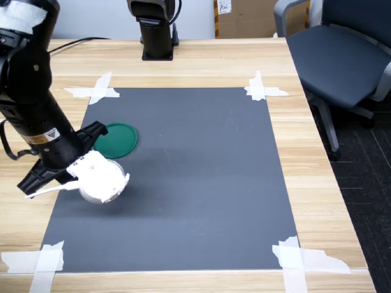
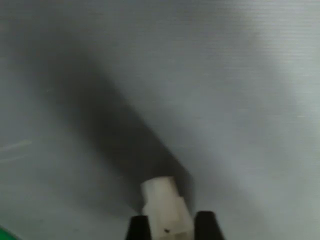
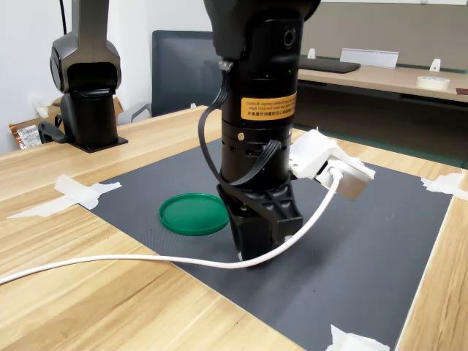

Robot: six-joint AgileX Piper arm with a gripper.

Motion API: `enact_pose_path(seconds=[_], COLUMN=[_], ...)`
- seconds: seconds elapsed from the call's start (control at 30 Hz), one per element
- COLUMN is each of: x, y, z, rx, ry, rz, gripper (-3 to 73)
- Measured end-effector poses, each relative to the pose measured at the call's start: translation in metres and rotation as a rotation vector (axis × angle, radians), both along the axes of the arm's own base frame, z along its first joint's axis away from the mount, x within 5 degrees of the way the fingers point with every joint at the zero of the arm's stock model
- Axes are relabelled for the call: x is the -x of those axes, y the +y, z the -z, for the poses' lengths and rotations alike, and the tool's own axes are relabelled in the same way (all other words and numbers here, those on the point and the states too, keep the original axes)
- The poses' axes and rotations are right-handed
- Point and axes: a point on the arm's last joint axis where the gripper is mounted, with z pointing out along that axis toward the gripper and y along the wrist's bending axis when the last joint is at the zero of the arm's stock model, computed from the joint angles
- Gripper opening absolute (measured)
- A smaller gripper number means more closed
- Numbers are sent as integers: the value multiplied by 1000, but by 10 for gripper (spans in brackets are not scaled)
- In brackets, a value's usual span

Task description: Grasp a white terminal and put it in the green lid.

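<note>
Hand (image 2: 170, 227): I clamped the white terminal (image 2: 165, 205) between my fingertips (for carrying).
Green lid (image 1: 116, 139): lay near, empty.

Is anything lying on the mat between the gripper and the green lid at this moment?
No. In the second exterior view only bare black mat separates the gripper from the green lid; the wrist view shows the white terminal between the fingers.

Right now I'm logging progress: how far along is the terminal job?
Done: the pincer appears closed on the white terminal, as the wrist view shows. In hand: the arm is low over the dark mat, beside the green lid. Left: carrying the terminal over and releasing it; the lid looks empty in both exterior views.
</note>
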Motion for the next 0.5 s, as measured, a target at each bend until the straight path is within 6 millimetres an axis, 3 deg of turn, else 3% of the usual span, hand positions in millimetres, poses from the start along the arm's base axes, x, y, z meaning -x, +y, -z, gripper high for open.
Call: enact_pose_path(seconds=[0.23,0.5], x=[1,12], y=[-1,-5], z=[-3,-41], rx=[1,-42], ry=[-6,-88], rz=[8,58], gripper=[90,90])
